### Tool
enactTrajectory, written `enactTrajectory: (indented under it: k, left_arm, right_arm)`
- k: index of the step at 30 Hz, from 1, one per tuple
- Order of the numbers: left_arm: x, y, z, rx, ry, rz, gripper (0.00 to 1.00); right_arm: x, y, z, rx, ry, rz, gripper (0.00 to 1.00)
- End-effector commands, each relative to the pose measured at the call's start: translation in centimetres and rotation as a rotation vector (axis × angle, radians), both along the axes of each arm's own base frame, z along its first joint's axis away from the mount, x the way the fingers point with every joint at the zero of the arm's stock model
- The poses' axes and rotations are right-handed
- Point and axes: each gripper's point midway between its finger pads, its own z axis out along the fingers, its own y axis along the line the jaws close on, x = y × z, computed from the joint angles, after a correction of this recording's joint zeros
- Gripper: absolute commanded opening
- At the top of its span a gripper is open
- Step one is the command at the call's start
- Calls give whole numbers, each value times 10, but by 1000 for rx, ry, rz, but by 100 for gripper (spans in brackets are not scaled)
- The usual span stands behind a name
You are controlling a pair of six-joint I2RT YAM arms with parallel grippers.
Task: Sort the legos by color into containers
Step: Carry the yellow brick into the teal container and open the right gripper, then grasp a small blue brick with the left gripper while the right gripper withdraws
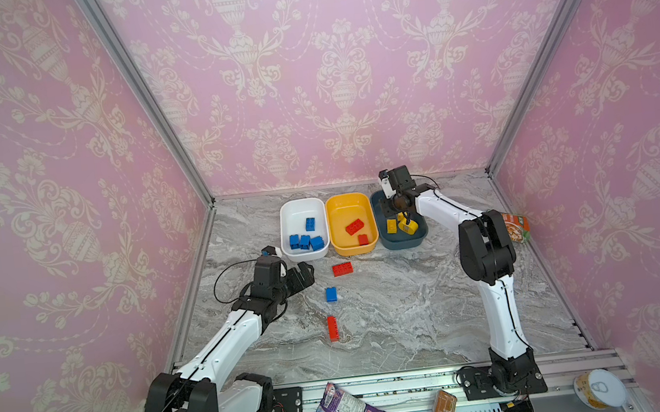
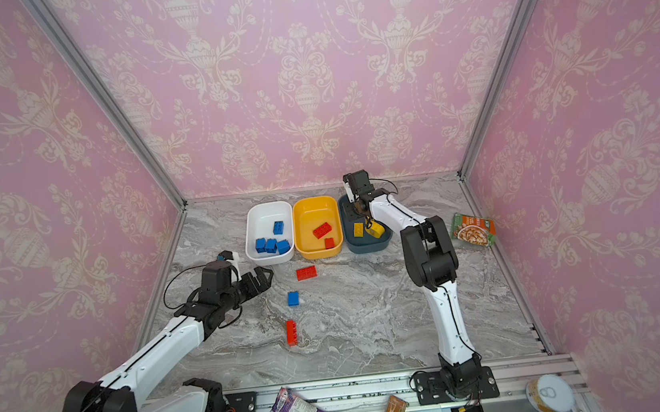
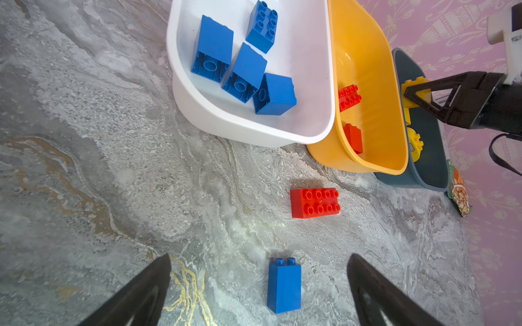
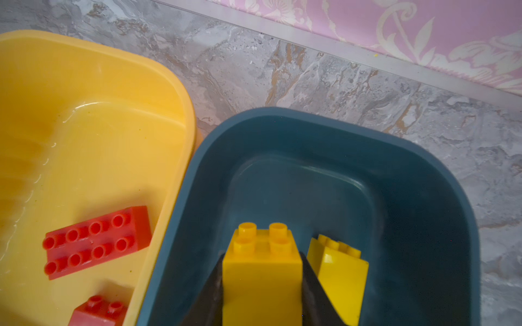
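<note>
Right wrist view: right gripper (image 4: 262, 271) is clamped on a small yellow studded plastic brick (image 4: 261, 285), studs facing away from cam, black fingers (image 4: 313, 282) pressed on both sides. Brick sits within the dark teal-blue rounded plastic tub (image 4: 282, 118); can't tell if it touches the tub floor. A second yellow studded brick (image 4: 339, 271) lies just beside it in the same tub.

Both top views: three tubs side by side at back of the grey marble-look table (image 1: 414, 311). The white rounded plastic tub (image 1: 299, 212) is on the left, the yellow-orange rounded plastic tub (image 1: 347, 209) in the middle, teal on the right. White tub holds four blue studded bricks (image 1: 305, 242). Orange tub holds a red eight-stud plastic brick (image 1: 354, 226) & a short red studded brick (image 1: 362, 239).

Loose on table in front of tubs: flat red brick (image 1: 342, 269), then tall blue brick (image 1: 331, 294), then narrow long red brick (image 1: 333, 328) closest to arm bases.

Left gripper (image 3: 260, 254) has jaws spread wide, holding nothing, near white tub. In left wrist view the tall blue brick shows btwn its fingertips, apart from both.
</note>
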Motion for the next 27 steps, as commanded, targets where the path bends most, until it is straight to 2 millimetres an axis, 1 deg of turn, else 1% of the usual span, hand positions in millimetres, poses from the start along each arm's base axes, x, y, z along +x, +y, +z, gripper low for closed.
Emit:
enactTrajectory:
  k: [1,5,8,14,20,24,27]
  left_arm:
    - [2,1,4,-6,10,4,99]
    - [2,1,4,-5,10,3,99]
    - [3,1,5,-6,8,4,99]
    - [3,0,5,-10,6,1,99]
    - [2,0,4,-11,10,0,99]
    - [2,0,4,-6,14,-3,99]
    - [1,-1,5,-2,19,-11,99]
  right_arm:
    - [5,-1,0,17,13,-11,35]
    - [6,0,1,21,12,-12,48]
    - [4,-1,5,22,9,-12,52]
    - [-3,-3,14,29,-3,-11,54]
    - [-14,-3,24,52,-11,-13,55]
    - [-23,-4,32,68,-14,-15,58]
    - [-33,-4,38,78,-8,-10,60]
